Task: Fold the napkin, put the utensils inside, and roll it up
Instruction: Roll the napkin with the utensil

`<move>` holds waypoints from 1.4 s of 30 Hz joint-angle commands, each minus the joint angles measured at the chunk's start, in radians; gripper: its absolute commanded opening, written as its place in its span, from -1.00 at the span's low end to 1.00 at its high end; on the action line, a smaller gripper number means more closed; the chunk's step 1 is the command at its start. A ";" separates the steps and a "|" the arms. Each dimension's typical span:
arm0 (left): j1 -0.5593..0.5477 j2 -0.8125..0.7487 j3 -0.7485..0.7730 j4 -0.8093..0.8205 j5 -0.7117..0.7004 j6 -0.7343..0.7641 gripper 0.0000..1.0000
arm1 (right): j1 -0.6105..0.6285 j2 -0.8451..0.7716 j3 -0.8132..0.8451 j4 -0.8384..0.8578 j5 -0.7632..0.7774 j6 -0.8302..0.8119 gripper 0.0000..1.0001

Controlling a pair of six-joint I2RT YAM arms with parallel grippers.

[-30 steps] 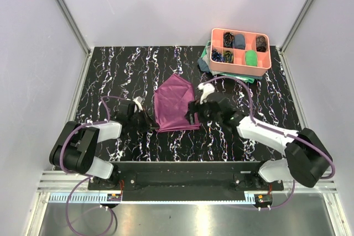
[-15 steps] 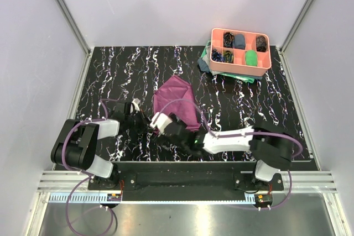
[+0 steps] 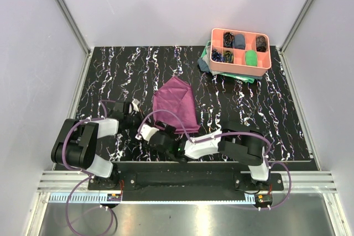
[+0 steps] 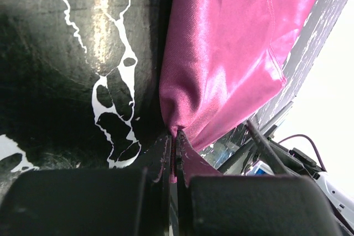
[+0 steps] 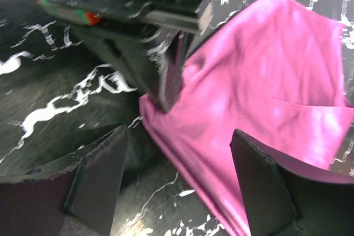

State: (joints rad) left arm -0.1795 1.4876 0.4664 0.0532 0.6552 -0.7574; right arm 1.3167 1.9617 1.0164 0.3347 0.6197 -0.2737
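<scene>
Left hand [image 4: 176, 136] clamps a corner of the napkin [image 4: 232, 53] toward the near edge of the bench [image 3: 110, 70], seemingly for folding; right hand [image 5: 177, 161] gapes, empty.

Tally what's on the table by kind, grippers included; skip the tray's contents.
Napkin: 1
Teal cloth: 1
Tray: 1
Grippers: 2 (left gripper, right gripper)
Total: 5

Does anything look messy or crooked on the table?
Yes. The purple napkin lies crooked and unevenly folded mid-table, one corner pinched by the left fingers. A teal cloth pokes out bunched from under the pink tray at the far right.
</scene>
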 commanded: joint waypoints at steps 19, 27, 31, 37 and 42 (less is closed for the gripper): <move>0.048 -0.027 0.052 -0.075 0.058 0.043 -1.00 | 0.003 0.003 -0.107 0.001 0.190 0.001 0.08; 0.049 -0.021 0.061 -0.075 0.063 0.049 -1.00 | 0.001 0.006 -0.122 0.033 0.092 -0.028 -0.47; 0.049 -0.030 0.067 -0.075 0.052 0.053 -0.71 | 0.003 -0.010 -0.131 0.024 0.002 -0.041 -0.72; 0.057 -0.078 0.054 -0.073 0.012 0.052 -0.24 | -0.017 -0.027 -0.096 -0.089 -0.122 -0.042 -1.00; 0.084 -0.168 0.003 -0.066 -0.086 0.053 -0.06 | -0.071 -0.070 -0.045 -0.256 -0.276 0.025 -1.00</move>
State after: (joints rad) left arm -0.1184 1.4067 0.4953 -0.0360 0.6529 -0.7109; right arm 1.2827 1.9263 0.9375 0.2935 0.5709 -0.3252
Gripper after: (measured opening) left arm 0.439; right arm 0.011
